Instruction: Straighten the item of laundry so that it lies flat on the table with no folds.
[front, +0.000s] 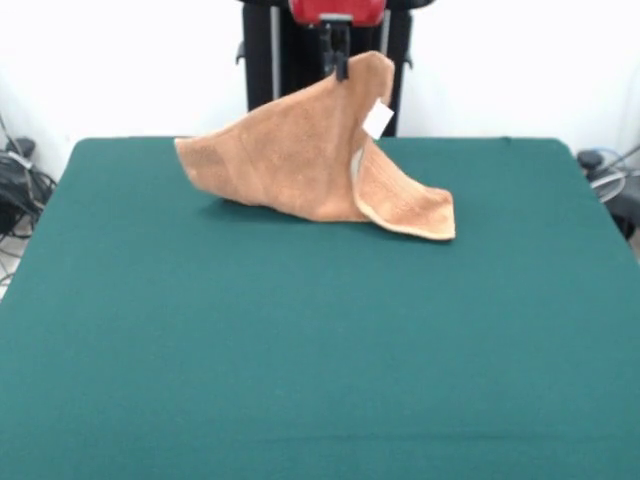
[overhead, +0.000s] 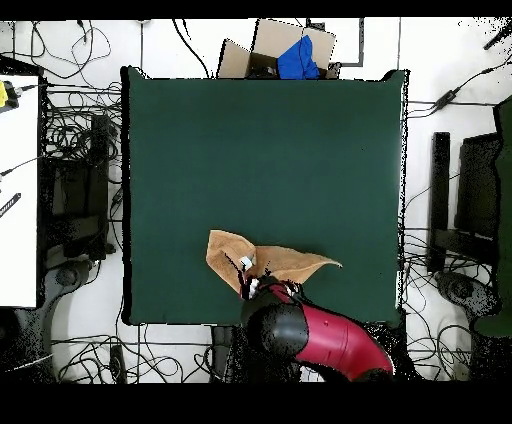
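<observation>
At the frame's top centre, the peach towel (front: 300, 165) is pinched by the claw (front: 341, 68) and lifted by one corner off the green bench (front: 300, 350), its lower edges trailing on it

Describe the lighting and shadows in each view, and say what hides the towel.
Front view: even, soft light, no glare; the raised towel throws a faint shadow on the green table beneath its lower edge, and the gripper pinches its peak against the robot's black stand. Overhead view: flat light, no clear shadow; the red arm covers the towel's near edge.
</observation>
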